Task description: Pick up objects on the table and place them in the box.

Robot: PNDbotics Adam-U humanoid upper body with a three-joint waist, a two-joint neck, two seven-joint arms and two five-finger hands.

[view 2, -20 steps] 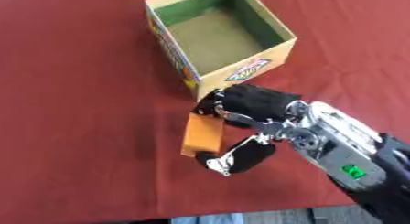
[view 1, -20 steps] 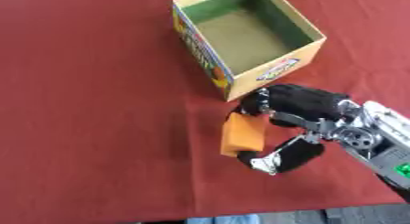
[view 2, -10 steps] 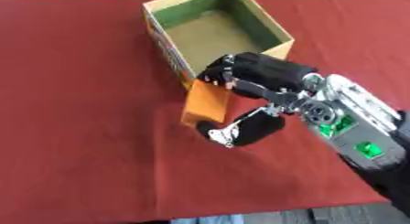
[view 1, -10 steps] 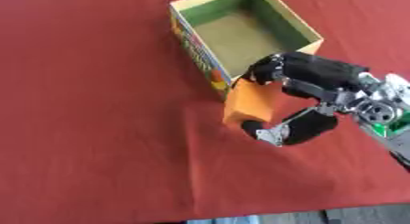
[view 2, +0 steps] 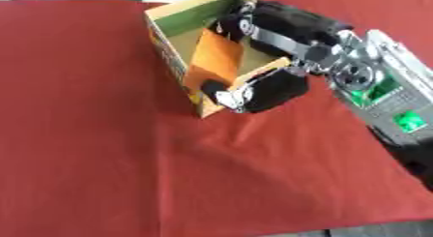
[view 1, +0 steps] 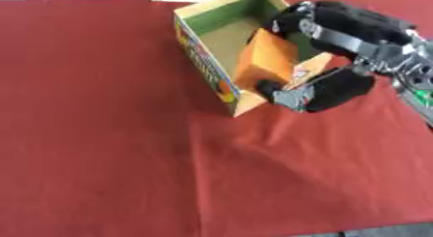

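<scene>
Our right hand (view 1: 338,52) enters from about three o'clock and reaches toward the upper middle of the view. Its fingers (view 1: 292,18) curl over the top of an orange block (view 1: 264,62), and the thumb (view 1: 292,93) presses the block's lower end, so the block is pinched between them. We hold the block tilted, its upper part leaning over the opening of the cardboard box (view 1: 199,52) and its lower end at the box's near rim, about at the level of the front wall. The block is not resting on the box floor.

The box sits at about twelve o'clock on the table, open at the top, with a green inner wall and a bare brown floor. We can make out nothing else inside it. Its outer side carries a colourful print.

Half a second ago we held the block upright just outside the box's near corner. A second ago it was low by the cloth at about five o'clock of the box. It now sits higher and partly over the opening.

A red cloth (view 1: 110,149) covers the table around the box, with light creases near the hand. Our hand covers the box's right wall.
</scene>
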